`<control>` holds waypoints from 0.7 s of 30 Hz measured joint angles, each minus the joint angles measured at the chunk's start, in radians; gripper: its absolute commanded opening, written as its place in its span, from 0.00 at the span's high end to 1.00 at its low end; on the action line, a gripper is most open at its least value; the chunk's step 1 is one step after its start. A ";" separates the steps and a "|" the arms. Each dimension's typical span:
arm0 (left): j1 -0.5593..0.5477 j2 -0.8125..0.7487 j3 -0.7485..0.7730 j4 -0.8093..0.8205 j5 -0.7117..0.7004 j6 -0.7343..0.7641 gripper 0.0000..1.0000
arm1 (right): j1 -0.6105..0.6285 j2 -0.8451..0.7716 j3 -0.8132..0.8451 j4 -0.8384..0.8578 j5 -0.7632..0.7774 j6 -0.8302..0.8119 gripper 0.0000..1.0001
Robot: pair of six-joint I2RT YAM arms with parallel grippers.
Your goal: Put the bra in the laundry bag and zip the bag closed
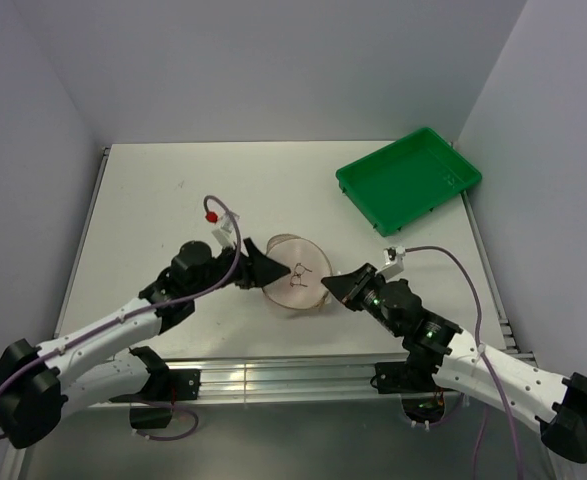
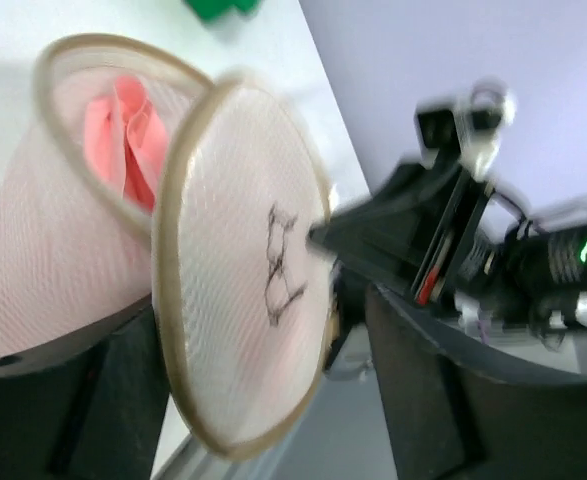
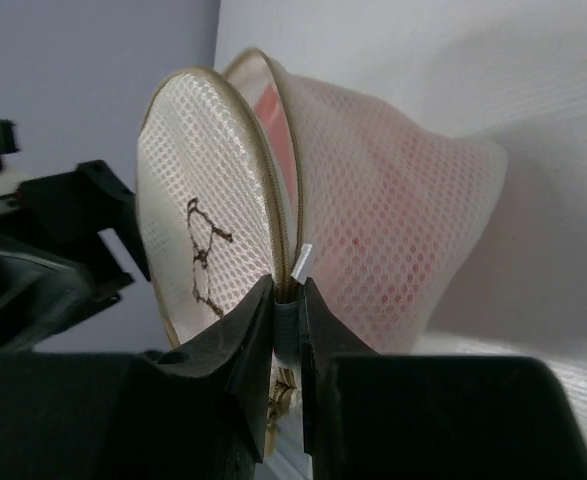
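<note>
Left pincer (image 1: 261, 268) at left rim of laundry bag (image 1: 298, 272), fingers spread apart, loose front flap standing between them. Bag held above bench (image 1: 153, 200), centre, toward near side, tipped on edge, mouth gaping between its halves. Bra (image 2: 123, 130) inside rear half, pink folds showing through gap and mesh. Dark mark on front flap. Right pincer (image 3: 286, 318) clamped on zip rim at bag's right side, silver pull tab poking up above fingertips. Green tray (image 1: 405, 182) far right, well apart.
</note>
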 measured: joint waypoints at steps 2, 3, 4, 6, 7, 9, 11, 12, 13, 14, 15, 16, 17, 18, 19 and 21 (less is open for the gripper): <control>0.011 0.077 0.110 -0.052 -0.042 0.038 0.15 | 0.005 0.016 -0.018 0.011 0.044 0.032 1.00; 0.014 0.102 0.153 -0.071 -0.064 0.056 0.14 | 0.005 0.028 -0.025 0.024 0.067 0.046 1.00; 0.014 0.118 0.192 -0.096 -0.085 0.074 0.14 | 0.006 0.044 -0.027 0.037 0.088 0.054 1.00; 0.015 0.115 0.224 -0.132 -0.130 0.101 0.16 | 0.006 0.098 -0.026 0.077 0.130 0.069 1.00; 0.014 0.095 0.230 -0.169 -0.162 0.118 0.26 | 0.007 0.126 -0.024 0.097 0.145 0.072 1.00; 0.010 0.042 0.229 -0.257 -0.214 0.135 0.30 | 0.008 0.180 -0.020 0.142 0.171 0.079 1.00; -0.023 -0.040 0.229 -0.360 -0.290 0.138 0.39 | 0.008 0.239 -0.020 0.178 0.189 0.090 1.00; -0.056 -0.093 0.229 -0.412 -0.331 0.136 0.41 | 0.008 0.259 -0.020 0.192 0.194 0.097 1.00; -0.089 -0.135 0.229 -0.448 -0.364 0.129 0.47 | 0.008 0.278 -0.020 0.211 0.200 0.103 1.00; -0.123 -0.175 0.229 -0.483 -0.394 0.116 0.52 | 0.008 0.289 -0.020 0.225 0.203 0.108 1.00; -0.149 -0.201 0.228 -0.509 -0.411 0.107 0.56 | 0.008 0.295 -0.020 0.234 0.206 0.111 1.00; -0.173 -0.222 0.226 -0.531 -0.426 0.092 0.60 | 0.008 0.298 -0.020 0.243 0.209 0.116 1.00; -0.191 -0.233 0.220 -0.546 -0.438 0.081 0.61 | 0.008 0.298 -0.019 0.248 0.214 0.122 1.00; -0.208 -0.233 0.211 -0.552 -0.441 0.066 0.63 | 0.008 0.297 -0.019 0.251 0.219 0.126 1.00; -0.227 -0.226 0.197 -0.554 -0.445 0.050 0.64 | 0.008 0.296 -0.019 0.253 0.222 0.129 1.00; -0.283 -0.191 0.169 -0.547 -0.451 0.017 0.64 | 0.008 0.296 -0.019 0.253 0.231 0.134 1.00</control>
